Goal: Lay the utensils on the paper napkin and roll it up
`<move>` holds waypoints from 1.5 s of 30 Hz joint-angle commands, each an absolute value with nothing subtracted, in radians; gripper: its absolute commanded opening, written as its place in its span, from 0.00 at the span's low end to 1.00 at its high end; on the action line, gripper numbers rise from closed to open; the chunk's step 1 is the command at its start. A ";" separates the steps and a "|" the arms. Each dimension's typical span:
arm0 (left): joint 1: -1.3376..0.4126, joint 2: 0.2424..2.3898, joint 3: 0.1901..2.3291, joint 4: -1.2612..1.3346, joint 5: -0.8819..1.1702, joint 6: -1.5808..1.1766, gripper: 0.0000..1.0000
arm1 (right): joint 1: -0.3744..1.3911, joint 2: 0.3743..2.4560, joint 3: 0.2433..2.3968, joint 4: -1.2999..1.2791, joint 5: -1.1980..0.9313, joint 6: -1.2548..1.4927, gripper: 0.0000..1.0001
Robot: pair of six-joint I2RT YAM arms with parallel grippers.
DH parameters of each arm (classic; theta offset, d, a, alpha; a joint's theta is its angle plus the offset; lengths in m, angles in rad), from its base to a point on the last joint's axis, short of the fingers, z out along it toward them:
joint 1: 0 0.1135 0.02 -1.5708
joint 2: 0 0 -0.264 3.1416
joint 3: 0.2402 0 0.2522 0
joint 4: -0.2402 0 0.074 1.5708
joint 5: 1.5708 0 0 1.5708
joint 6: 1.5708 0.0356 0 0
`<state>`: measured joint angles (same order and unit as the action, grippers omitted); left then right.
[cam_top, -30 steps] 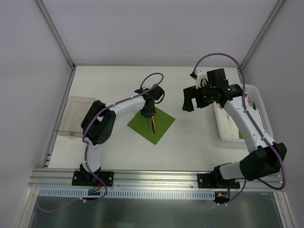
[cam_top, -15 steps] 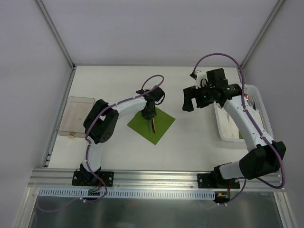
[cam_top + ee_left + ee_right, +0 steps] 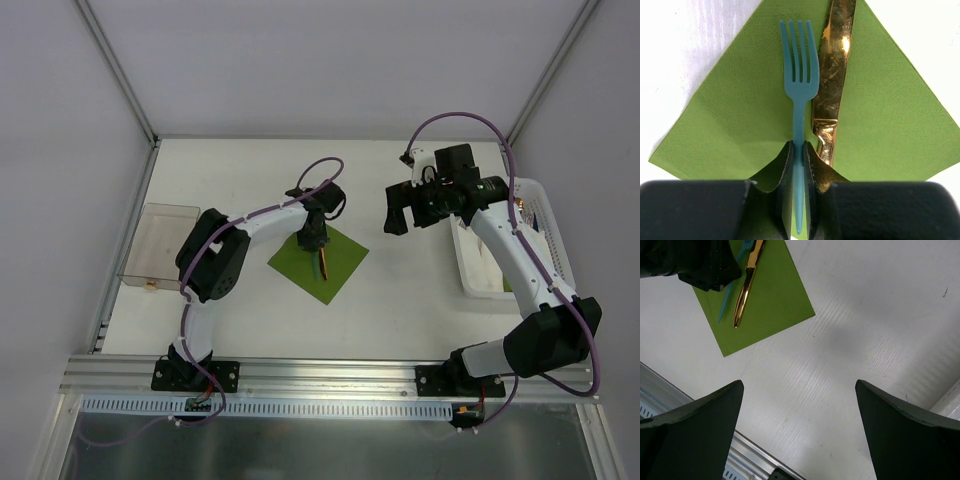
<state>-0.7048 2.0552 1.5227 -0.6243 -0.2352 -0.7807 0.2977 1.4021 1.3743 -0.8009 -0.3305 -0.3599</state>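
Note:
The olive-green paper napkin (image 3: 346,256) lies as a diamond at mid-table. A gold knife (image 3: 322,263) lies on it. In the left wrist view the knife (image 3: 833,75) lies just right of a teal fork (image 3: 799,85) over the napkin (image 3: 740,115). My left gripper (image 3: 798,150) is shut on the fork's handle, low over the napkin's far corner (image 3: 314,238). My right gripper (image 3: 397,212) hovers open and empty to the right of the napkin. The right wrist view (image 3: 799,385) shows bare table between its fingers, and the napkin (image 3: 775,295), knife (image 3: 746,290) and fork handle (image 3: 724,307) at top left.
A clear plastic container (image 3: 160,240) stands at the left table edge. A white basket (image 3: 541,205) with white sheets stands at the right edge. An aluminium rail (image 3: 715,460) runs along the near edge.
My left gripper has shifted slightly, and the teal fork now shows beside the gold knife on the napkin. The right arm has barely moved.

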 commanded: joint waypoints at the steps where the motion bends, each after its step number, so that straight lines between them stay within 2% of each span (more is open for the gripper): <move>1: -0.693 2.051 1.537 -0.624 -0.216 -0.804 0.09 | 0.287 1.404 1.410 -0.808 -0.353 -0.365 0.99; 6: -0.695 2.048 1.537 -0.624 -0.213 -0.804 0.11 | 0.284 1.405 1.410 -0.808 -0.354 -0.361 0.99; 10: -0.695 2.037 1.537 -0.624 -0.210 -0.807 0.18 | 0.281 1.407 1.413 -0.808 -0.370 -0.359 0.99; 17: -0.690 2.008 1.539 -0.624 -0.213 -0.807 0.20 | 0.279 1.407 1.413 -0.808 -0.382 -0.357 0.99; 21: -0.690 1.948 1.523 -0.624 -0.230 -0.789 0.25 | 0.278 1.404 1.414 -0.808 -0.394 -0.357 0.99; 24: -0.690 1.853 1.503 -0.612 -0.252 -0.680 0.28 | 0.276 1.402 1.407 -0.808 -0.422 -0.357 0.99; 28: -0.692 1.676 1.447 -0.531 -0.132 -0.434 0.27 | 0.276 1.417 1.401 -0.808 -0.489 -0.354 0.99; 32: -0.645 1.525 1.368 -0.531 -0.022 -0.362 0.26 | 0.278 1.422 1.379 -0.805 -0.601 -0.383 0.88; 33: -0.617 1.496 1.327 -0.531 0.082 -0.376 0.25 | 0.282 1.422 1.362 -0.802 -0.627 -0.391 0.79; 35: -0.525 1.430 1.283 -0.511 0.179 -0.435 0.25 | 0.296 1.428 1.347 -0.795 -0.637 -0.422 0.72; 36: -0.502 1.408 1.249 -0.506 0.237 -0.449 0.26 | 0.317 1.430 1.338 -0.792 -0.629 -0.432 0.65; 39: -0.456 1.382 1.214 -0.509 0.264 -0.479 0.28 | 0.395 1.430 1.315 -0.781 -0.580 -0.492 0.54; 45: -0.416 1.417 1.131 -0.401 0.403 -0.577 0.30 | 0.576 1.417 1.157 -0.615 -0.459 -0.600 0.45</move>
